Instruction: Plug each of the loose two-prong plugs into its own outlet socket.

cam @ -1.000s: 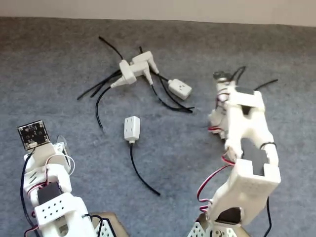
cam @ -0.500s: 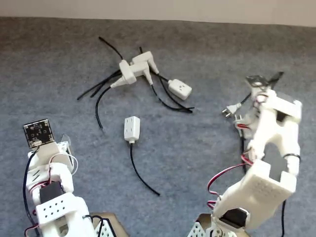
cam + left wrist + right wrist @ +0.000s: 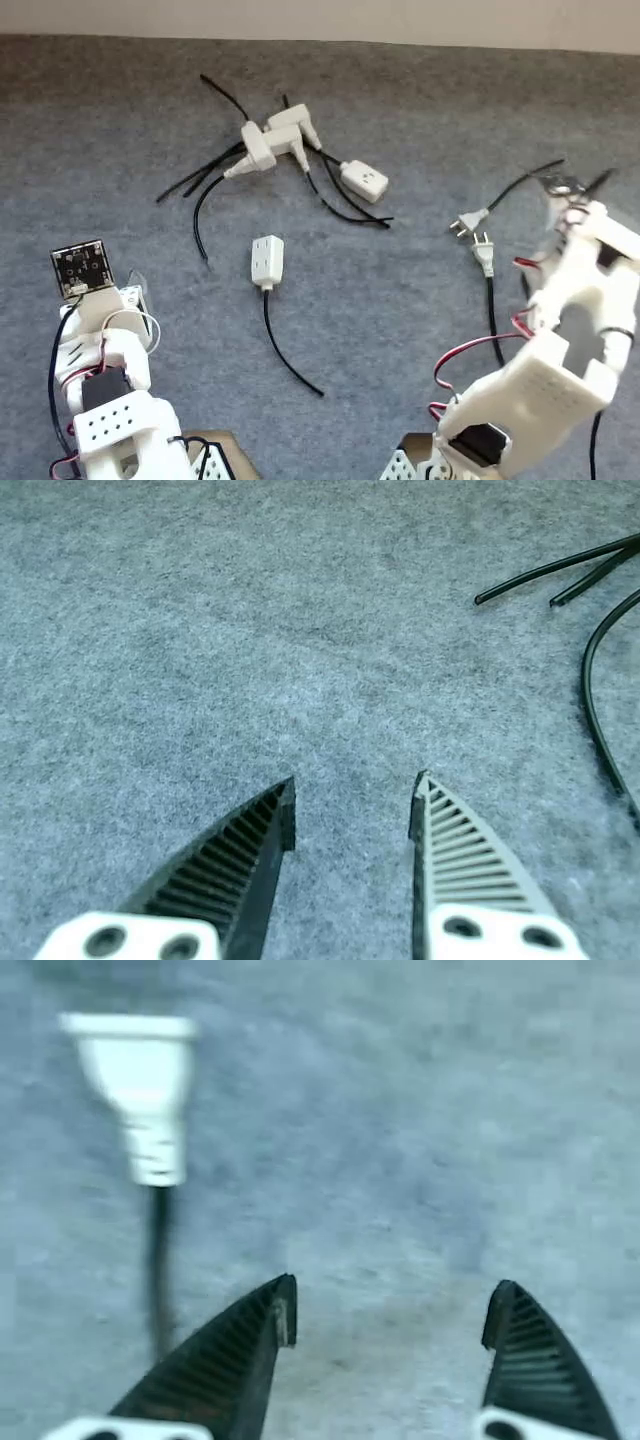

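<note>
The left gripper [image 3: 352,800] has its fingers apart, with only gray carpet [image 3: 250,630] between them. The right gripper [image 3: 392,1300] is wide open too and holds nothing. A blurry white plug [image 3: 140,1090] lies near it. From above, a loose plug [image 3: 467,222] and a second plug [image 3: 484,254] lie at 3 o'clock. Their cords run partly under the right arm [image 3: 570,300]. One socket [image 3: 267,258] sits in the middle, the other socket [image 3: 365,180] at its 2 o'clock.

Far plug [image 3: 470,221]: white, two-prong, lying flat at right, black cord trailing away. Near plug [image 3: 485,254]: same kind, just beside it. Centre socket [image 3: 267,258]: white, flat, unplugged. Far socket [image 3: 365,179]: white, beside tangled cords.
</note>
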Motion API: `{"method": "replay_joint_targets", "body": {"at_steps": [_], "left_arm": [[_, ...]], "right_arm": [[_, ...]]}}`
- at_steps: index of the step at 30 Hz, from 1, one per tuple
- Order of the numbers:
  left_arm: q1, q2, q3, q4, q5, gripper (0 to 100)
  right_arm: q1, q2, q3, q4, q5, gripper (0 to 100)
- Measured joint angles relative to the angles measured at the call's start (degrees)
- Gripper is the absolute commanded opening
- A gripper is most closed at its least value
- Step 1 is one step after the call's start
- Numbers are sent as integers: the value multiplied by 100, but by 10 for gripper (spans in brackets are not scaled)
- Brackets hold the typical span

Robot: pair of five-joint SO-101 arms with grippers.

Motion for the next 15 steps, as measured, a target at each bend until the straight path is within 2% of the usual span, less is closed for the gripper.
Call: {"method": "replay_joint_targets", "body": {"at_steps": [5,15], "left_arm": [[0,0,0,0,0,203],[0,0,0,0,0,203]], "right_arm": [[-923,0,0,237,-44,300],[-2303,0,0,308,-1081,300]]}}
